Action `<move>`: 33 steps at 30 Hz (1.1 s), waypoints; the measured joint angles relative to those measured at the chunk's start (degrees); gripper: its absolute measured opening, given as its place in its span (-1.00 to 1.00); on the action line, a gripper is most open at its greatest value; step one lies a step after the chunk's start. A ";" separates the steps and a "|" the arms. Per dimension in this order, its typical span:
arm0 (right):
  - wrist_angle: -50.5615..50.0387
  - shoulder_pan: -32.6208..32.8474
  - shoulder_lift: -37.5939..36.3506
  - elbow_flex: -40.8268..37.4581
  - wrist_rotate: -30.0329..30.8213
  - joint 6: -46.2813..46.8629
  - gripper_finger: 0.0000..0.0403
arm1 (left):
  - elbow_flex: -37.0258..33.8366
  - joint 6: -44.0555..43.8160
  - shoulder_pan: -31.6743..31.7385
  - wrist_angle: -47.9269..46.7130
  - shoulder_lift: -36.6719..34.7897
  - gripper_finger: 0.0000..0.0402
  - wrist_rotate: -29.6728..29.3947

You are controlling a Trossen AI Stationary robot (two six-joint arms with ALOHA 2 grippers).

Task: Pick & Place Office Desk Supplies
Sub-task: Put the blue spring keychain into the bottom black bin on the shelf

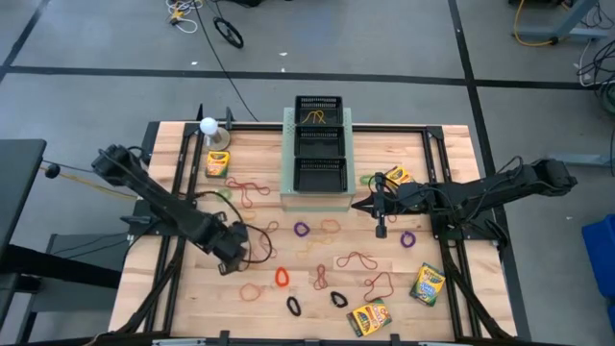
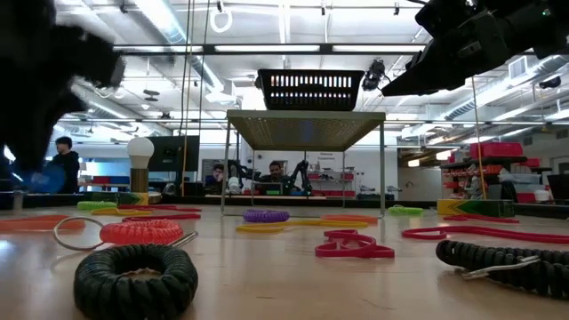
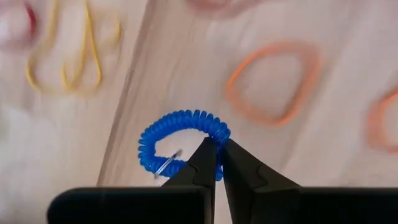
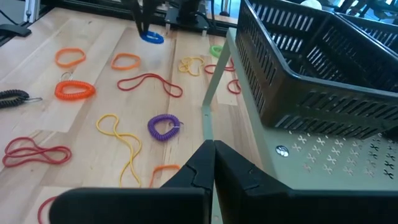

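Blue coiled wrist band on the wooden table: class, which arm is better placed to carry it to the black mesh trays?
Left. The left claw is shut on the blue coiled wrist band. The right claw is shut and empty beside the black mesh trays.

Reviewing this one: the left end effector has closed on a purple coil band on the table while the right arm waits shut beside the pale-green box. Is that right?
Not quite: the colour is wrong. The left wrist view shows the left end effector shut on a blue coil band, not a purple one; the purple coil band lies untouched on the table. The rest stands: the right end effector waits shut beside the pale-green box.
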 joint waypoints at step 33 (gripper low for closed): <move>1.78 0.00 0.04 0.00 0.00 0.00 -0.93 | 22.16 49.18 36.54 41.79 5.01 -0.89 1.76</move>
